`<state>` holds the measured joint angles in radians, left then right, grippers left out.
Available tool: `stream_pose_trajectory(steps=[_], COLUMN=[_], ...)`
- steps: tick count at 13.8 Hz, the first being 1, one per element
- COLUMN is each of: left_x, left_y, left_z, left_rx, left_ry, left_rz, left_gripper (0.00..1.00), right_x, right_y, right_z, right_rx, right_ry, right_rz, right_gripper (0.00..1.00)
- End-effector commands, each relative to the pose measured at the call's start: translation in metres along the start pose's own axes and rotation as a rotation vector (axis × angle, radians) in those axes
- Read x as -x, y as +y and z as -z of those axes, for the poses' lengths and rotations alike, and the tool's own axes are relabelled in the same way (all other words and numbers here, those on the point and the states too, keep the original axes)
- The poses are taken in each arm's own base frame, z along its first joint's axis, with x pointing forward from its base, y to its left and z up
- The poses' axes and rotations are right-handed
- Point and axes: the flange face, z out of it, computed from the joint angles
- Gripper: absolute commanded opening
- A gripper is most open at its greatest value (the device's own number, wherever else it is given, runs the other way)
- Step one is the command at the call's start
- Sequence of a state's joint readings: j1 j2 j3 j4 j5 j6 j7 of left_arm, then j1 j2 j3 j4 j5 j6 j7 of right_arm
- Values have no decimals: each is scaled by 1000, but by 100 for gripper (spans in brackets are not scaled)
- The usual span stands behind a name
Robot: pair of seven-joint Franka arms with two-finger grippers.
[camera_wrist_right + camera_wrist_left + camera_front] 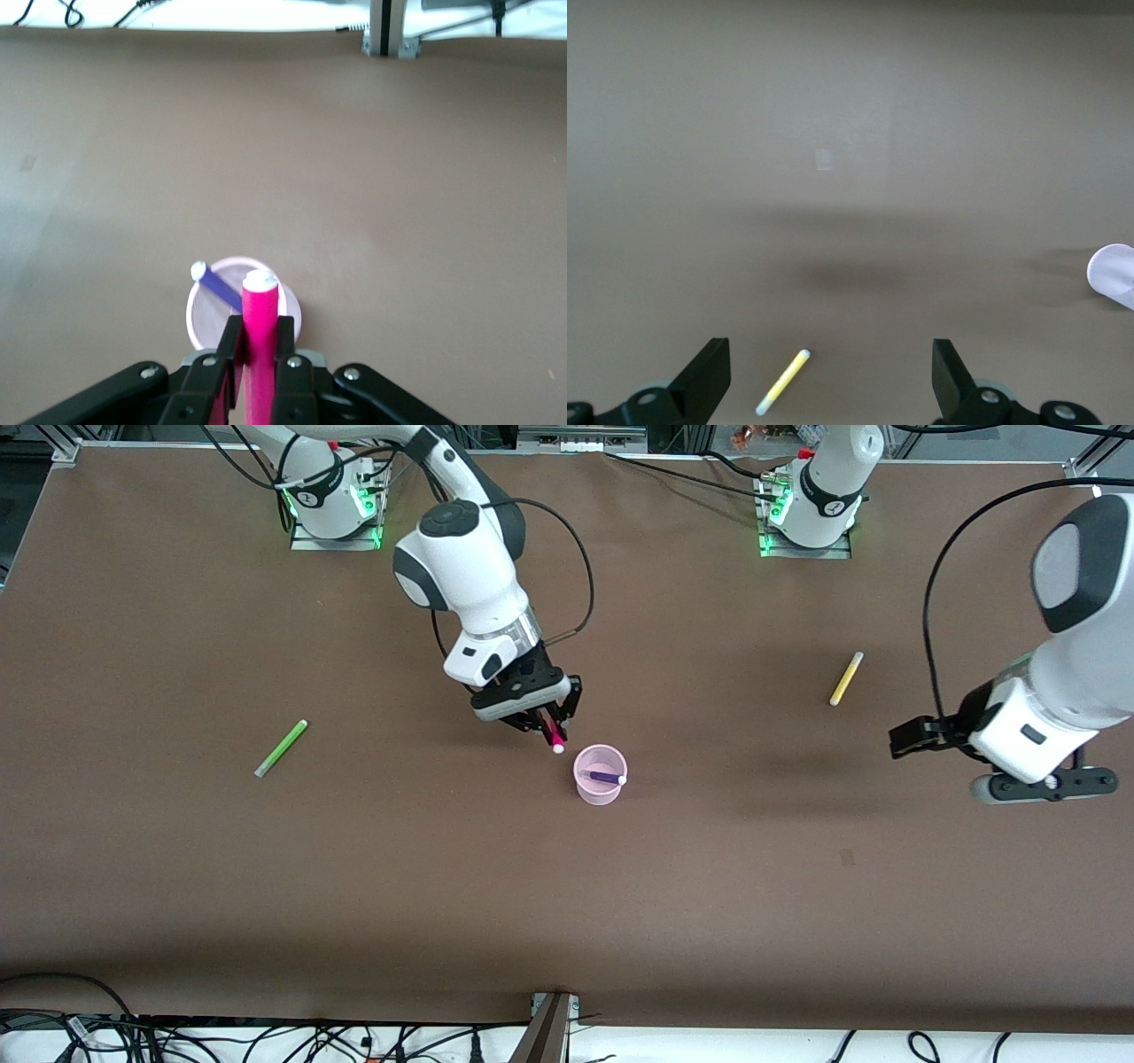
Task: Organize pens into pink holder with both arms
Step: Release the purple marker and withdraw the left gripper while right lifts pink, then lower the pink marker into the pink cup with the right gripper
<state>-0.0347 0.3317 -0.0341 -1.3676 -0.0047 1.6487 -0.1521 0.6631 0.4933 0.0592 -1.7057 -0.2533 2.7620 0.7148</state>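
My right gripper (551,728) is shut on the magenta-pink pen (555,739) and holds it tilted, just beside the rim of the pink holder (588,790). The dark purple pen (606,778) leans inside the holder. In the right wrist view the magenta pen (260,305) stands between the fingers above the holder (200,320), with the purple pen (217,285) in it. The light green pen (282,747) lies toward the right arm's end. The yellow pen (846,678) lies toward the left arm's end. My left gripper (1044,784) is open and empty above the table; in its wrist view (831,379) the yellow pen (783,382) shows between the fingers, far below.
The brown table (354,886) bears only the pens and the holder. The holder's edge shows in the left wrist view (1114,273). Cables and a metal bracket (551,1027) run along the table edge nearest the front camera.
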Motion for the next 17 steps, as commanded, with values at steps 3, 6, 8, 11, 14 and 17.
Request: stream_pose_trajectory(steps=[3,6,8,11,14,17], left_x=[9,9,9,8,6,6], left_y=[6,6,2,-3,-3,-4], left_z=[-3,-7,-9,-9,-12,-12], left_rx=[17,16,16,17,16,17], left_ry=[-18,-27,-30,-27,-28,-28], left_rz=[-34,-40,-39,-34,-34,-32], left_gripper=[100,100,100,100,100,100], right_x=[-21,-16,-5,-4,-14,-7], right_y=[-34,-44,-48,-47,-45,-43], right_z=[-44,-61,-74,-84,-92,-103], right_rx=[38,50,56,66,65,71], right_ry=[103,126,143,151,178,178], right_rz=[20,7,8,18,18,30], right_gripper=[0,0,0,0,0,0])
